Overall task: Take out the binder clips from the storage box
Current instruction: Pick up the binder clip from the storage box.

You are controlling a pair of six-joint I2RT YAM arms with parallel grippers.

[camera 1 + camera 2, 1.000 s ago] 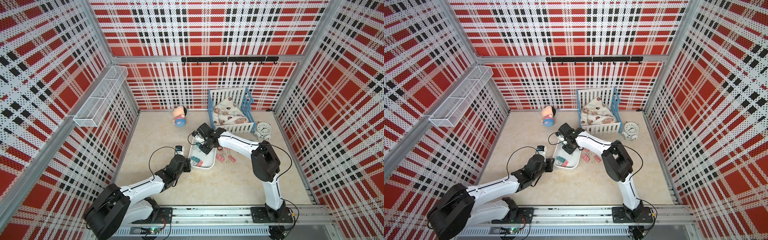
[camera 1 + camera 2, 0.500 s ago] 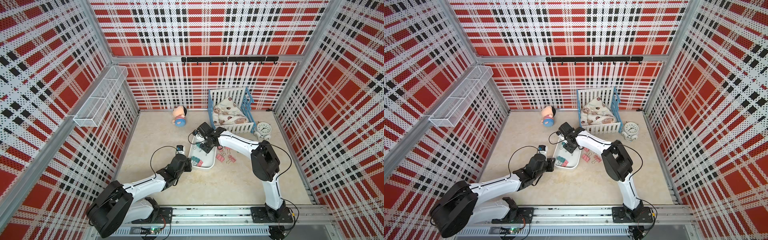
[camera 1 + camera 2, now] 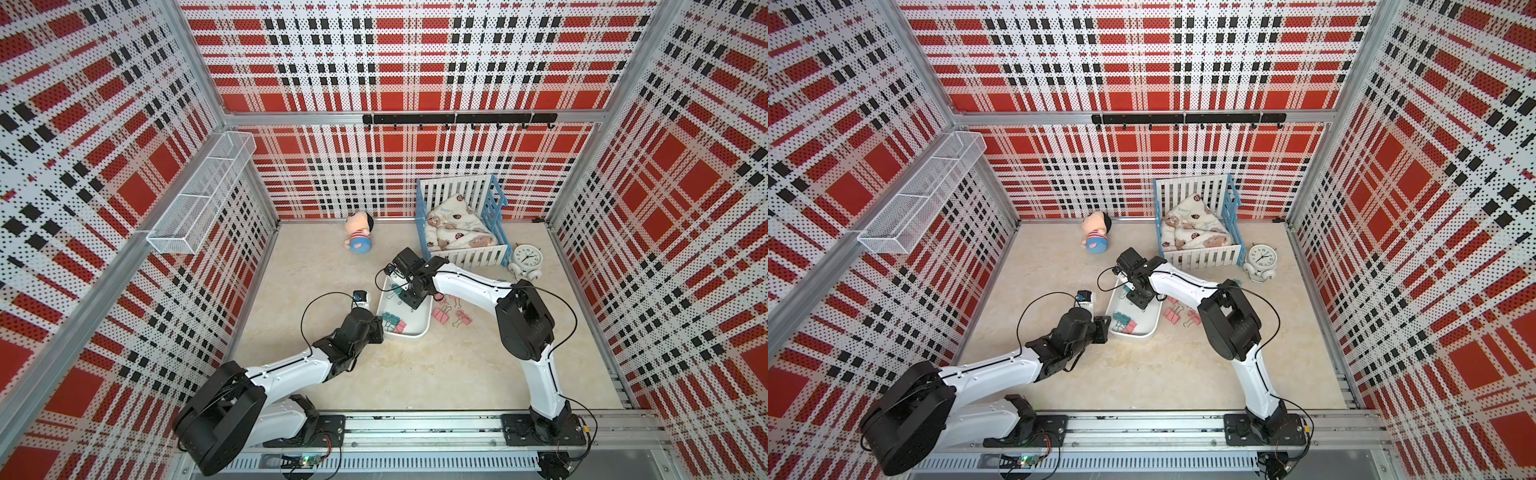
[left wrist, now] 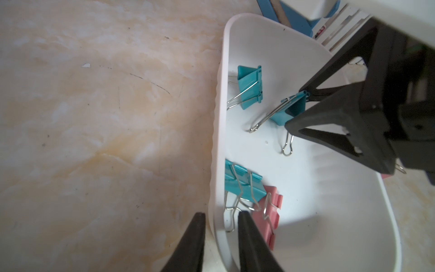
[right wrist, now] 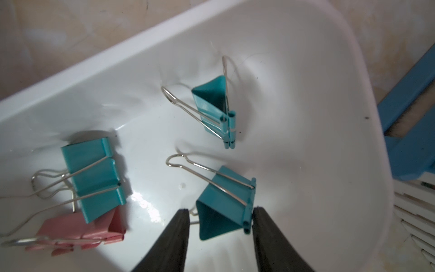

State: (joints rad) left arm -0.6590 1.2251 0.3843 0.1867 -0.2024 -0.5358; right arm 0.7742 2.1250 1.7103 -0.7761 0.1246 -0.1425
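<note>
My left arm [image 3: 286,370] and right arm [image 3: 465,286] use white link shells with black joint housings [image 3: 525,324]. One thin black cable [image 3: 302,322] loops off each wrist. My fingers [image 4: 334,113] are matte black and tapered, with triangular cut-outs. Black base plates [image 3: 540,428] sit on my grey rail [image 3: 415,428].

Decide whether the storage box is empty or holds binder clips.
Not empty: the storage box holds teal and pink binder clips, seen in both wrist views.
</note>
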